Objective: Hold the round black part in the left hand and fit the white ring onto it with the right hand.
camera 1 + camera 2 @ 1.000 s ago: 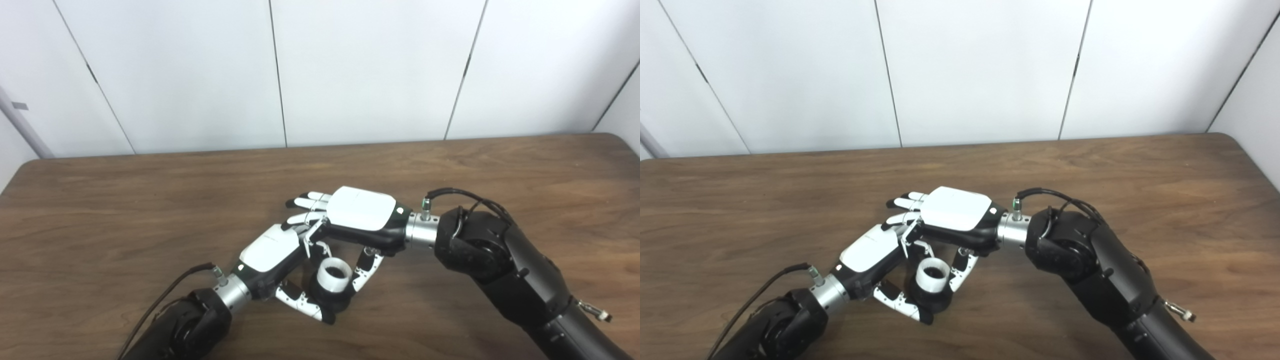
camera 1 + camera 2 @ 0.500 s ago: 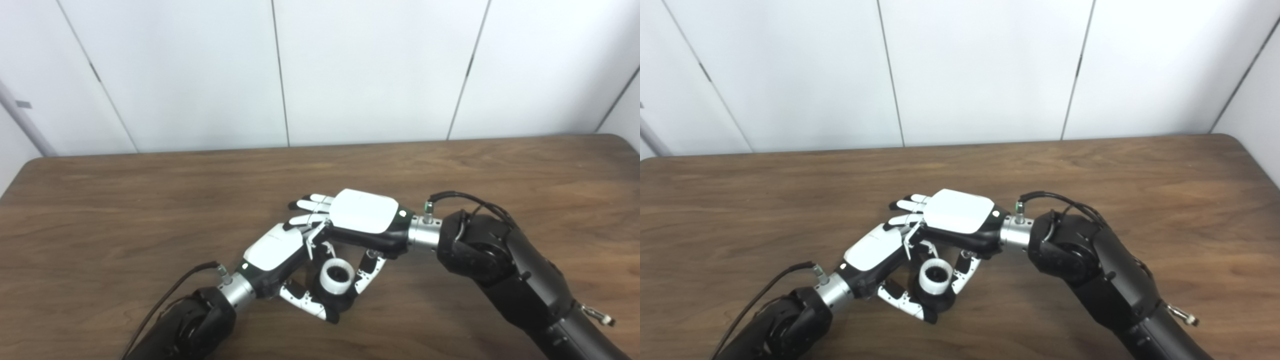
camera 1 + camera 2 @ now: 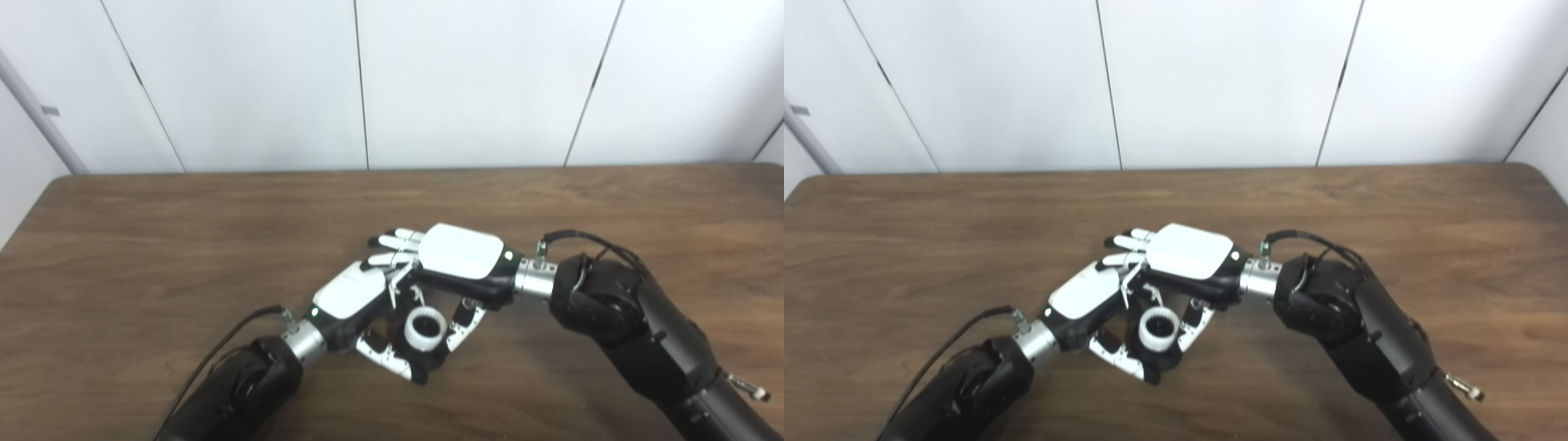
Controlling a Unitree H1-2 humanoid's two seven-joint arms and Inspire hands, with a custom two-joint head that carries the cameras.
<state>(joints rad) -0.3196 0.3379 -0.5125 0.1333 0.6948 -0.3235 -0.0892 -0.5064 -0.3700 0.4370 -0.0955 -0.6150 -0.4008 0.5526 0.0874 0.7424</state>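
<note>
My left hand (image 3: 354,299) lies low over the table, its fingers and thumb curled around the round black part (image 3: 430,360). The white ring (image 3: 424,329) sits on top of that part, its dark opening facing up towards me. My right hand (image 3: 460,252) hovers just above, palm down. Its thumb (image 3: 467,317) presses the ring's right side and one bent finger comes down at the ring's back left. The other fingers stretch straight out over my left hand. The black part is mostly hidden by the ring and fingers.
The brown wooden table (image 3: 153,245) stretches wide on all sides of the hands. A white panelled wall (image 3: 465,79) stands right behind its far edge. The right forearm (image 3: 637,331) crosses the table's lower right.
The whole picture has shifted, so the camera moved. Both hands hold the same pose around the ring and black part, with the ring's opening now turned more towards me.
</note>
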